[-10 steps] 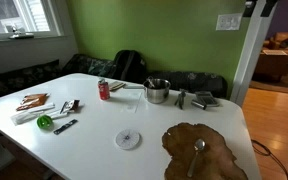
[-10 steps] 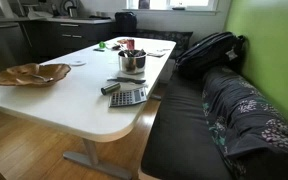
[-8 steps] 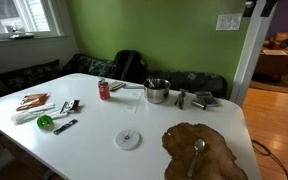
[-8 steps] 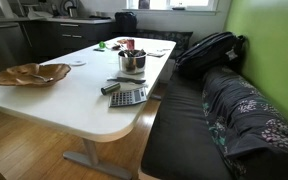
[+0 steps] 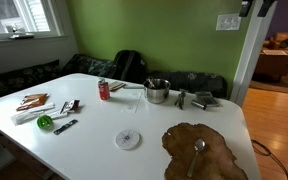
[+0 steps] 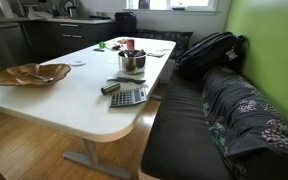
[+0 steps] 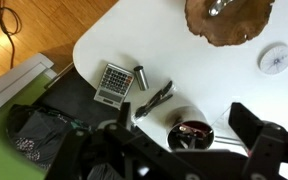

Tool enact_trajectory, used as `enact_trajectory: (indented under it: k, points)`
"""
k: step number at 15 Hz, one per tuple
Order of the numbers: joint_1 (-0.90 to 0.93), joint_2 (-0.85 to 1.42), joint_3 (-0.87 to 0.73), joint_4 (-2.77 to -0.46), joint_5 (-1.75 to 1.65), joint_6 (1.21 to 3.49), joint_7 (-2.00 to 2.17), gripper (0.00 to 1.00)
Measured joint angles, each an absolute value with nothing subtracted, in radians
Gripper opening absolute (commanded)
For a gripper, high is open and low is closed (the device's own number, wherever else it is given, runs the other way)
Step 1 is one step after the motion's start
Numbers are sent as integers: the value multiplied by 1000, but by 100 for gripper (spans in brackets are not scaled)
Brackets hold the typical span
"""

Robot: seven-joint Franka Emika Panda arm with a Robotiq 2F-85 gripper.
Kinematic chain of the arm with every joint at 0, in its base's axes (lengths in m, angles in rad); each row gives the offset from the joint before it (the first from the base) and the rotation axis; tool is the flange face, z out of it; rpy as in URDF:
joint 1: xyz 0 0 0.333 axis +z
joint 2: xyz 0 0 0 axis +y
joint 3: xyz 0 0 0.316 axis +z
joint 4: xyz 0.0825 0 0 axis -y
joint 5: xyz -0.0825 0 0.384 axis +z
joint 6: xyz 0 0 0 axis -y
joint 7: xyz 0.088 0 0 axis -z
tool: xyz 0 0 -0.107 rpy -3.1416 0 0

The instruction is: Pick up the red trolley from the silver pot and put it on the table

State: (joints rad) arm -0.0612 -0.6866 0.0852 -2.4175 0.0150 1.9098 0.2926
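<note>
The silver pot (image 5: 156, 91) stands on the white table (image 5: 94, 135) near its far edge; it also shows in an exterior view (image 6: 132, 62). In the wrist view the pot (image 7: 174, 138) is seen from above, with a dark red thing inside it, the red trolley (image 7: 192, 130). My gripper (image 7: 184, 142) is open, high above the pot, with one dark finger on each side of it. It holds nothing. The trolley cannot be made out in either exterior view.
A red can (image 5: 104, 90) stands beside the pot. A calculator (image 7: 113, 80), a dark cylinder (image 7: 140, 77) and a dark tool (image 7: 154, 98) lie near it. A brown wooden slab (image 5: 202, 150) with a spoon, a white disc (image 5: 128, 139) and a green object (image 5: 45, 122) lie elsewhere. A bench with a backpack (image 6: 209, 50) runs along the table.
</note>
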Motion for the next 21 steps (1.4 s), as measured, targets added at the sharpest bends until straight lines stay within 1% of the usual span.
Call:
enact_trajectory:
  k: [3, 5, 8, 13, 15, 18, 21]
  points:
    - [-116, -591, 110, -2424, -75, 2146, 351, 100]
    - [-151, -479, 121, -2421, -150, 2308, 369, 100]
    - [-187, -282, 129, -2390, -260, 2460, 410, 100]
    - [-195, 19, 123, -2243, -453, 2485, 494, 100]
    - [-195, 58, 122, -2211, -461, 2484, 495, 100]
    - [-182, 57, 109, -2200, -460, 2481, 494, 100]
    - [-122, 84, 60, -2192, -503, 2641, 479, 100]
